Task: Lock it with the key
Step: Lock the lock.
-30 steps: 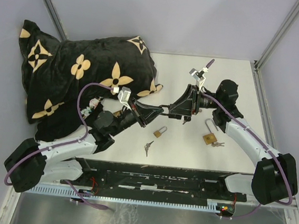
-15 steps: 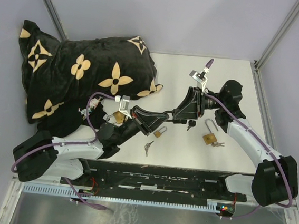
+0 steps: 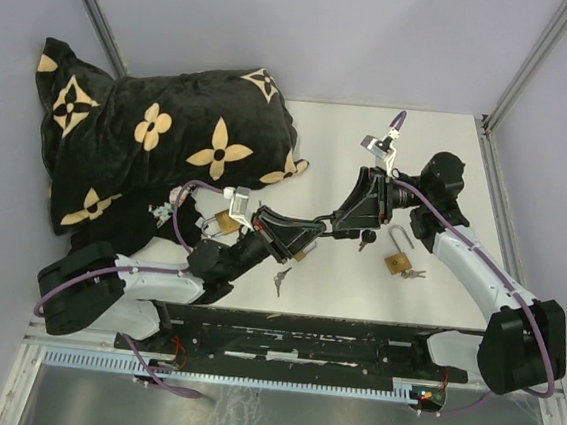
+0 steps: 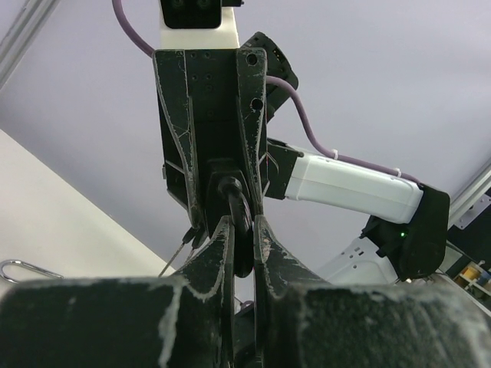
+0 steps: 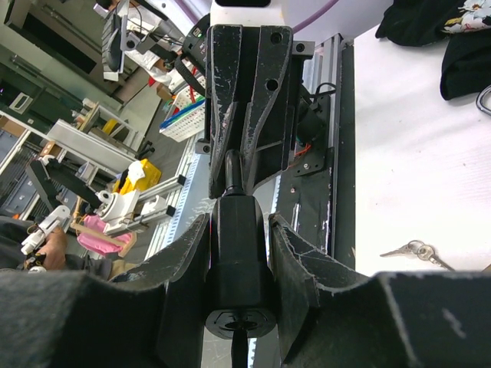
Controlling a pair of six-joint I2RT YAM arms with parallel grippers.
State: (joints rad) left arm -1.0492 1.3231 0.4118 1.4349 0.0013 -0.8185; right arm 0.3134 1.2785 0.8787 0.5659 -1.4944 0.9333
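Black padlock (image 5: pixel 238 268) is lifted, body clamped in right gripper (image 5: pixel 236 230), shackle (image 4: pixel 235 201) pinched in left gripper (image 4: pixel 241 226); closing it and turning the dangling key (image 3: pixel 363 242) seemingly remain.

White-and-black arms (image 3: pixel 469 266), purple cables (image 4: pixel 307 126)

Top view, centre: black padlock (image 3: pixel 328 226) mostly covered by the fingers of the left gripper (image 3: pixel 316 227) and right gripper (image 3: pixel 341 224); keyhole not discernible. Brass padlock (image 3: pixel 299 256) partly hidden beneath the left gripper. Right wrist view, right edge: a shackle (image 5: pixel 484 100) cut off. Lower frame out of focus.
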